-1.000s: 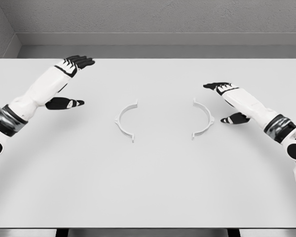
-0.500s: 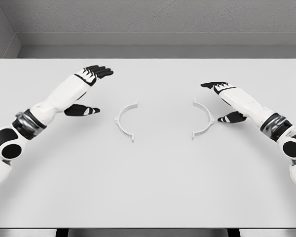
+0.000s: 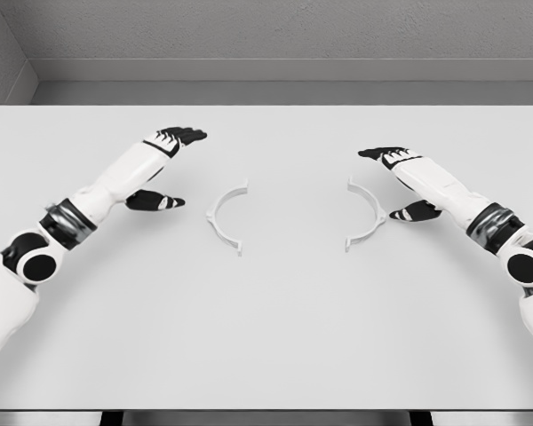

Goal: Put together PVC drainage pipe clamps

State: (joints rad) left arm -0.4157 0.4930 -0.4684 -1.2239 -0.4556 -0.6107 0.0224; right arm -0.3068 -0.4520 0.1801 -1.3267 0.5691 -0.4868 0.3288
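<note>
white table [image 3: 266, 337] | two clamp halves [image 3: 226, 216] apart | left hand [image 3: 164, 169] open | right hand [image 3: 401, 182] open

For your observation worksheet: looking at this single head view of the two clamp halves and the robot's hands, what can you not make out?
- Head view: the left hand and right hand show from above only; their height over the table cannot be judged.
- The left clamp half and right clamp half are too small and pale to show holes or clips on their end tabs.
- The picture edges cut off both upper arms.
</note>
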